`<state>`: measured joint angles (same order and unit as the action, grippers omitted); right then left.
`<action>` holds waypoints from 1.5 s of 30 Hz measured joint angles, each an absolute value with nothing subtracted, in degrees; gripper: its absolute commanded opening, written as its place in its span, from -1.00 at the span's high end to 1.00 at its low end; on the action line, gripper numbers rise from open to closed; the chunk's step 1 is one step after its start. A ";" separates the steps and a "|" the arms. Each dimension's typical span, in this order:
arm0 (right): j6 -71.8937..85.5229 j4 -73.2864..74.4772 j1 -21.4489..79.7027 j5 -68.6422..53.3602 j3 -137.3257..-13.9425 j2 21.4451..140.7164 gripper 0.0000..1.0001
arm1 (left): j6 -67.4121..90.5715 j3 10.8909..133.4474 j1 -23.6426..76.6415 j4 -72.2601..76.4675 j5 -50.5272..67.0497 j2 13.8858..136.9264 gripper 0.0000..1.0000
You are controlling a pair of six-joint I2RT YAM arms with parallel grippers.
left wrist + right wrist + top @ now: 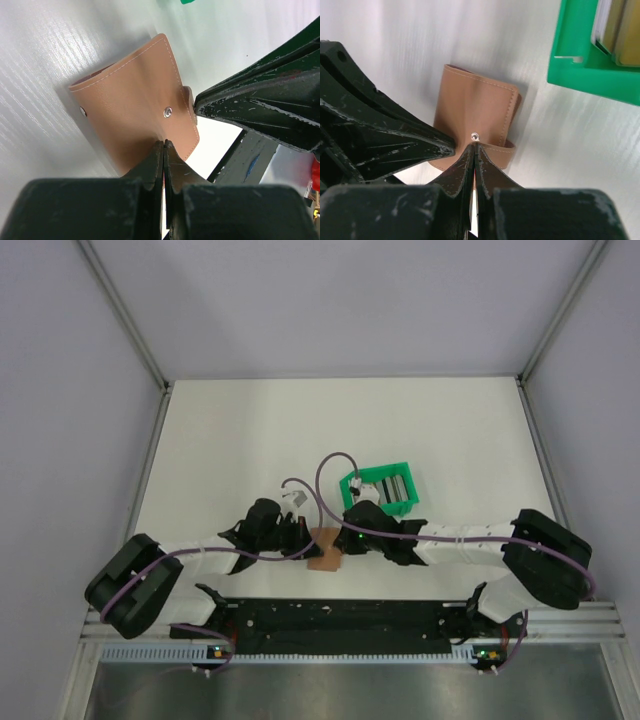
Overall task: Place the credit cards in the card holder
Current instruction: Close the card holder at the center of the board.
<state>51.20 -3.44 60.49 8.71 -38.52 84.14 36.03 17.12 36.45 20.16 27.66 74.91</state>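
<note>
Closest to the lens in its own wrist view, the black two-finger left gripper (164, 146) has its scuffed jaws pressed flat together with no gap. Their tips touch the near edge of the small tan-brown leather-like folding card holder (132, 107); whether any leather is nipped between them I cannot tell. The card holder lies folded on the white table (250, 430), between the two grippers, with a silver snap stud (168, 112) on its face. To its right, the black right gripper (474, 149) is likewise fully closed — its tips sit on the holder's closing strap (495, 150), just beside the stud, clasping nothing that shows. Farther right, near but not touching, sits the green plastic open tray (580, 70) — the thin gold and grey credit cards (622, 30) stand on edge inside it.
</note>
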 measured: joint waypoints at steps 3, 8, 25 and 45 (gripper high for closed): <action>51.22 -3.01 60.49 9.50 -37.58 83.40 1.00 | 36.03 17.12 36.45 20.16 27.66 74.94 1.00; 51.29 -1.98 60.49 10.28 -37.08 82.43 1.00 | 36.01 17.12 36.45 20.18 27.66 74.94 1.00; 51.66 -2.52 60.49 9.56 -37.17 84.75 1.00 | 36.03 17.12 36.45 20.95 28.21 75.55 1.00; 51.64 -3.49 61.08 8.51 -38.52 86.78 1.00 | 36.03 17.12 36.42 21.08 28.27 75.68 1.00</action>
